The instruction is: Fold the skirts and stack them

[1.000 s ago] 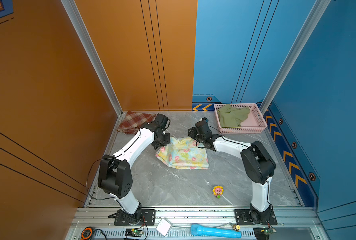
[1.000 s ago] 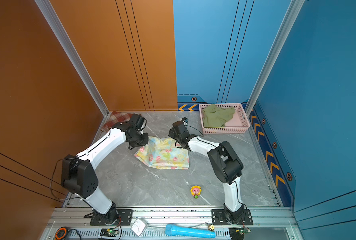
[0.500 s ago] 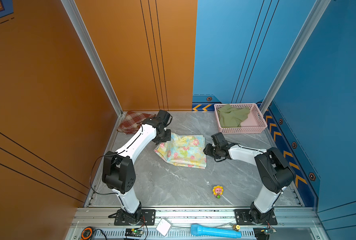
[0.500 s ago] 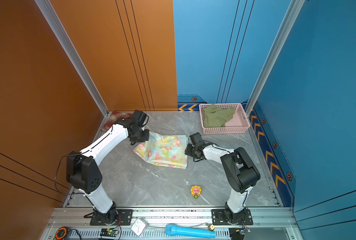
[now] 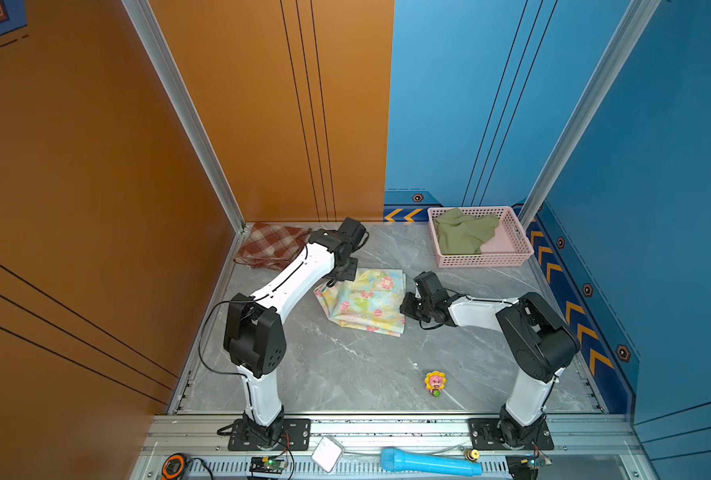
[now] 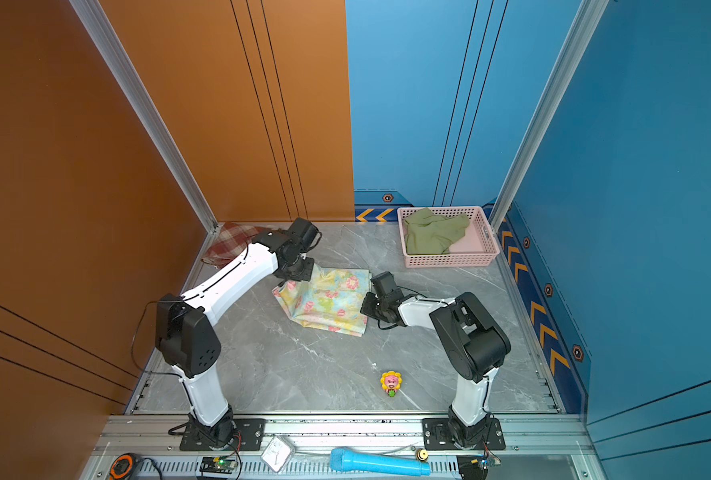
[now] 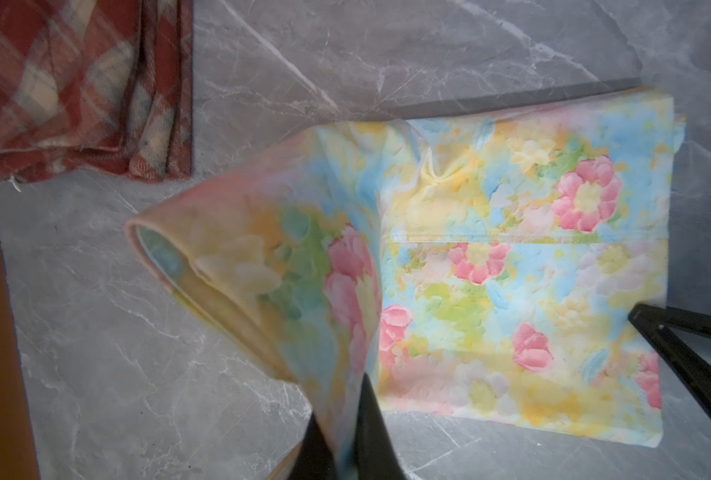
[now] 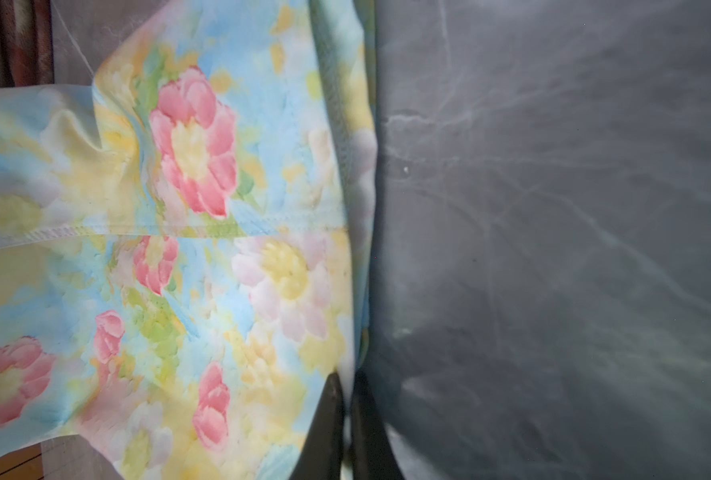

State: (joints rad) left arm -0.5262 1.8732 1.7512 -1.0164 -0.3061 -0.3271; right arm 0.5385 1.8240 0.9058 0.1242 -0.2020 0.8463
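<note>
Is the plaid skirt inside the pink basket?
No, the plaid skirt lies on the table; the pink basket holds only the olive skirt.

Pastel yellow and blue with pink flowers on the soft floral cloth skirt (image 5: 364, 303). Red-and-cream plaid on the folded cloth skirt (image 5: 268, 245). Plain olive green on the crumpled cloth skirt (image 5: 459, 235). Pale pink on the perforated plastic basket (image 5: 482, 261).

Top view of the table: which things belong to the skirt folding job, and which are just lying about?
Job in hand:
floral skirt
plaid skirt
olive skirt

Just lying about:
pink basket, which only holds the olive skirt
flower toy
blue microphone
</note>
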